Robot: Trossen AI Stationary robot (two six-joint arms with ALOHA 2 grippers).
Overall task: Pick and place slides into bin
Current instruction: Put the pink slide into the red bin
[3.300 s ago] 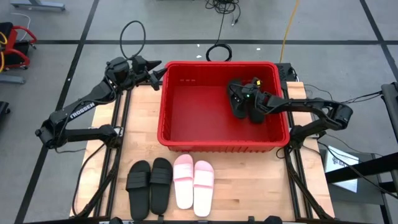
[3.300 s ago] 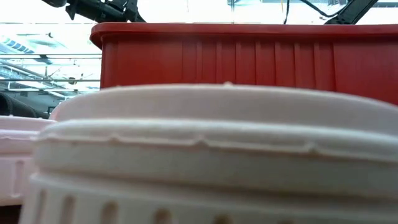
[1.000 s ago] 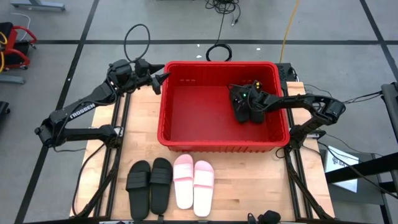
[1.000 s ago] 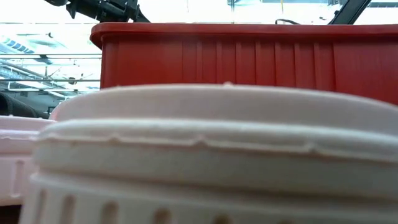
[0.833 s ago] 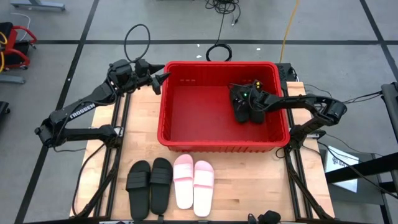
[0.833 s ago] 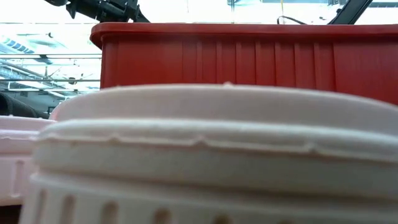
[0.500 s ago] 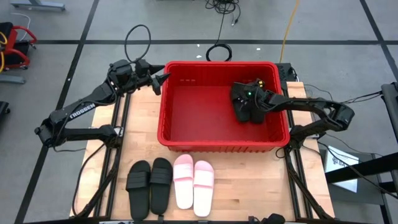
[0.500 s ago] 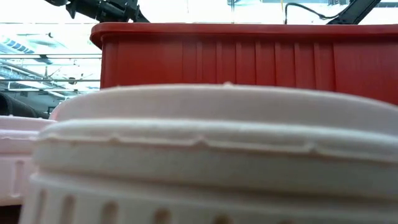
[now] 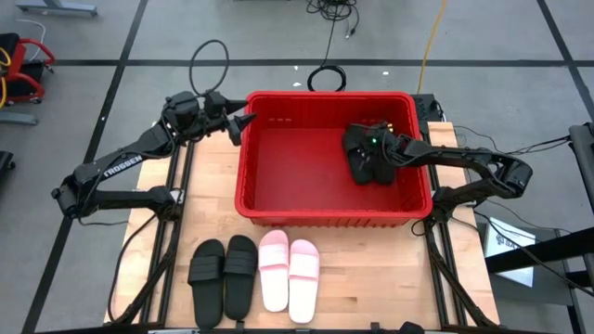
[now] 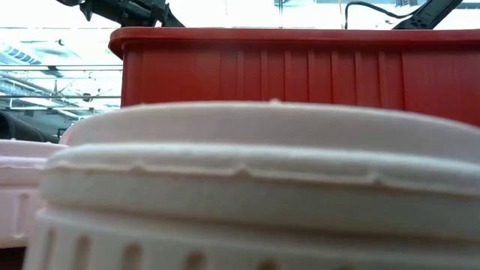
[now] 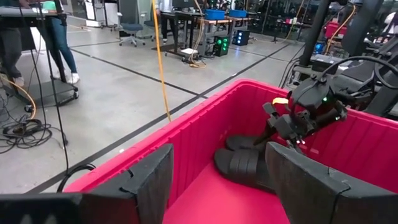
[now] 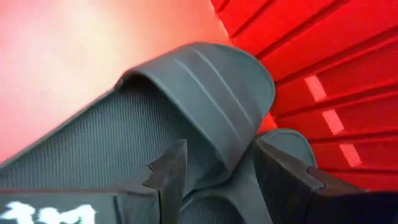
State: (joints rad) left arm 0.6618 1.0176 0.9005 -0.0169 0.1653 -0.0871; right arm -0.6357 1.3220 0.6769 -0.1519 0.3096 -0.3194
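the left arm (image 9: 109,169) carries the one clear piece of writing, "trossen" in white letters along its forearm. a white mark shows on the right wrist's own body in its view, too cut off to read.

counted from above: 6 slides in all. 2 black slides (image 9: 367,160) lie inside the bin (image 9: 269,215), in its far right part near the right wall, one partly over the other. 2 more black slides (image 9: 224,276) lie side by side on the wooden table (image 9: 371,278) in front of the bin, and 2 pink slides (image 9: 289,273) lie just to their right, touching as a pair. 1 red bin, 2 arms.

the right gripper (image 9: 360,146) is inside the bin directly over the 2 black slides there; its fingers (image 12: 166,172) stand apart with the strap of the upper slide (image 12: 199,87) just past them, and nothing is clamped between them. the left gripper (image 9: 239,124) hangs at the bin's far left corner, by the rim, fingers (image 11: 149,176) spread wide and empty.

in the low view a pink slide (image 10: 255,187) fills the foreground with the bin's ribbed wall behind it. a person's legs (image 11: 62,43) show in the left wrist view.
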